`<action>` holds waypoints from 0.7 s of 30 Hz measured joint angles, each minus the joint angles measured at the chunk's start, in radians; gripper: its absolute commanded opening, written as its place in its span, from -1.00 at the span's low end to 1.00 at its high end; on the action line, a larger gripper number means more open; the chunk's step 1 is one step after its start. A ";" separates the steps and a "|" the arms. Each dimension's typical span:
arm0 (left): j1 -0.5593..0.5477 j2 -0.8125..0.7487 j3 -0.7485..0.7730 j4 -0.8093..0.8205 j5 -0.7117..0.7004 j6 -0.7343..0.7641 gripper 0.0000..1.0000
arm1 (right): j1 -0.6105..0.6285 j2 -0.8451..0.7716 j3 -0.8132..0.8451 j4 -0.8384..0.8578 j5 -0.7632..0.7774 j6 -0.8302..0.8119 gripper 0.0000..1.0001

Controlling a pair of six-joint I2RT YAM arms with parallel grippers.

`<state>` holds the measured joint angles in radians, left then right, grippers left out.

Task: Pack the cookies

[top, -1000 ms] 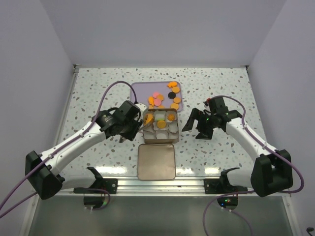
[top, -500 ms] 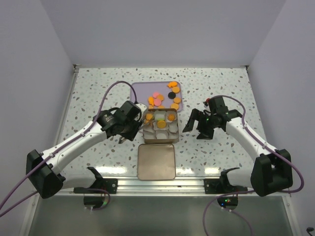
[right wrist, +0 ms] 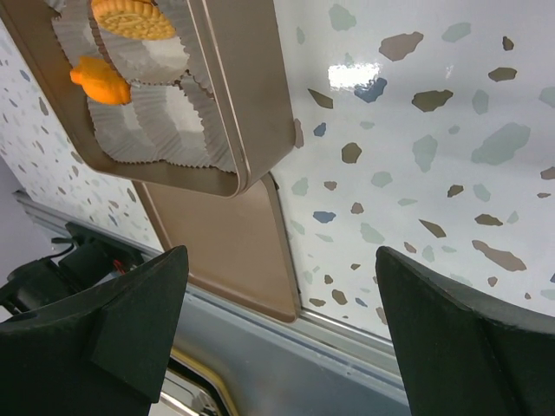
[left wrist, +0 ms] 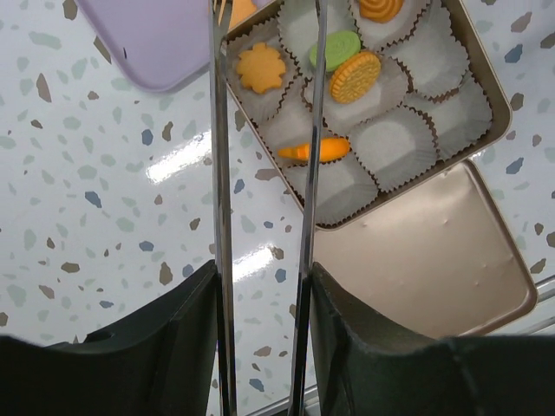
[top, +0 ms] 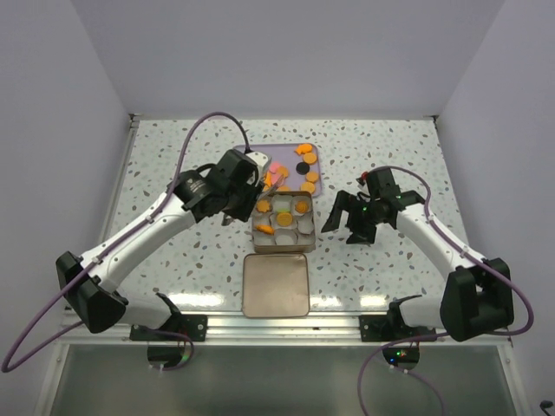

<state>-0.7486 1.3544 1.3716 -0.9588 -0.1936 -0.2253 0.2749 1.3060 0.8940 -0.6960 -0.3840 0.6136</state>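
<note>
Most cookies (top: 310, 177) lie on the purple tray (left wrist: 147, 43), just above the middle of the top view: orange ones, pink ones and 1 black. The left fingers (left wrist: 221, 217), 2 thin metal rods, hang over the tin's upper left corner with a narrow gap and nothing seen between them. Their tips run off the top edge of the wrist view. Directly below the tray, the square tin (right wrist: 238, 78) holds 9 paper cups (left wrist: 395, 143) with 4 orange cookies and 1 green in them. Its lid (top: 276, 284) lies below it on the desk (top: 173, 147). The right fingers (right wrist: 130, 321), right of the tin, gape wide and hold nothing.
</note>
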 measured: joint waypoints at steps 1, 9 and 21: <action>0.000 0.010 0.012 0.000 -0.005 0.000 -0.05 | 0.000 0.001 0.004 0.000 0.000 -0.002 0.86; 0.056 0.137 0.082 0.010 -0.020 0.004 -0.06 | 0.000 0.016 0.023 0.000 0.002 -0.012 0.86; 0.198 0.349 0.198 0.024 -0.017 0.036 -0.10 | 0.000 0.055 0.063 -0.010 0.018 -0.032 0.86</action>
<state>-0.5503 1.7035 1.5696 -0.9348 -0.2108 -0.1890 0.2749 1.3613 0.9573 -0.7055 -0.3660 0.5819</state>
